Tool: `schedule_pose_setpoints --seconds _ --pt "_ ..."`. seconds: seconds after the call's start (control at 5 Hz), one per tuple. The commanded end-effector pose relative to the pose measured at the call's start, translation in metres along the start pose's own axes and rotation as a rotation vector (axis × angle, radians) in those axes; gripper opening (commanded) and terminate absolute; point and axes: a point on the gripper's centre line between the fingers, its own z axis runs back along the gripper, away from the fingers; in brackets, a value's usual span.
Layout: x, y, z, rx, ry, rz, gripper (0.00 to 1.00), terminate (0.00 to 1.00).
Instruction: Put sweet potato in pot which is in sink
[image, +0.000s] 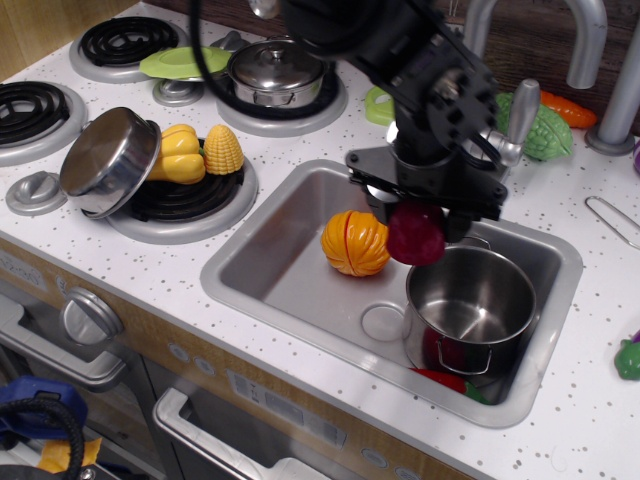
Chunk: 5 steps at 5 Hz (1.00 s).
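My gripper (417, 222) is shut on the sweet potato (415, 235), a glossy dark red-magenta toy that hangs from the fingers. It hangs over the sink (290, 275), just above and left of the rim of the lidless steel pot (470, 305). The pot stands upright in the right part of the basin, with loop handles at back and front. Its inside shows bare steel. The black arm comes in from the top of the frame.
An orange segmented round toy (355, 243) lies in the sink left of the sweet potato. A red and green toy (448, 382) lies under the pot's front. The faucet (470, 110) stands behind. A tipped steel pot (108, 162), yellow toy (180, 152) and corn (222, 150) sit on the stove.
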Motion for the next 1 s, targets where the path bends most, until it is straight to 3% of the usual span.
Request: schedule_pose_setpoints --seconds 0.0,0.6,0.8 --pt "0.0096 -0.0174 0.0051 0.019 -0.042 0.018 1.0 0.0" --pt "0.0092 -0.0174 0.0045 0.016 -0.057 0.012 1.0 0.0" --pt "0.0092 -0.0174 0.0045 0.016 -0.057 0.012 1.0 1.0"
